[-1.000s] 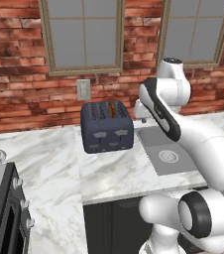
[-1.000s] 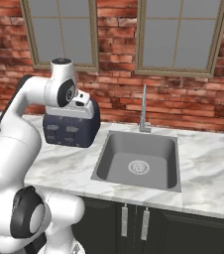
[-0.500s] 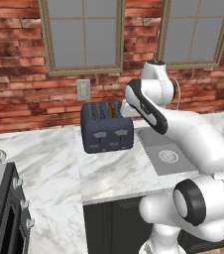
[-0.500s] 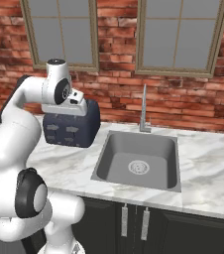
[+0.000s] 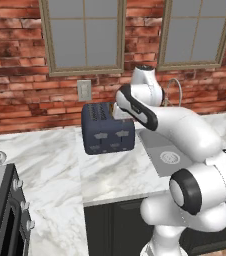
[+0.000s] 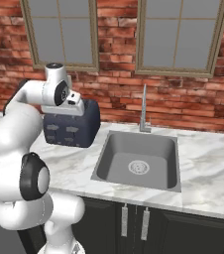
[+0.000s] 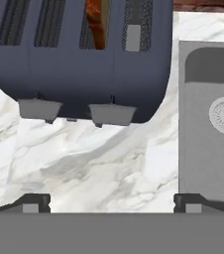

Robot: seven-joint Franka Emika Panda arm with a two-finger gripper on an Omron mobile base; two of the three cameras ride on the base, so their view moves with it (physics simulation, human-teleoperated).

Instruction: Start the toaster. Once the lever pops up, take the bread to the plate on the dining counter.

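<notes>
The dark navy toaster (image 5: 107,131) (image 6: 72,128) stands on the marble worktop against the brick wall. In the hand view I look down on the toaster (image 7: 84,64) from above. The brown bread (image 7: 97,22) stands in the third of its slots, and two pale grey levers (image 7: 111,114) stick out of the near face. My gripper (image 7: 112,203) hovers above and in front of the toaster, open, with nothing between its fingertips (image 7: 32,202). From the right base view, the hand (image 6: 77,105) is over the toaster's top. The plate and the dining counter are out of view.
A steel sink (image 6: 139,158) (image 5: 167,152) is sunk into the worktop right of the toaster, with a faucet (image 6: 143,106) behind it. A stove (image 5: 2,215) sits at the far left. A wall outlet (image 5: 84,90) is behind the toaster.
The arm has swung left from beside the sink toward the toaster, bringing the hand over it. The jaws stayed open.
</notes>
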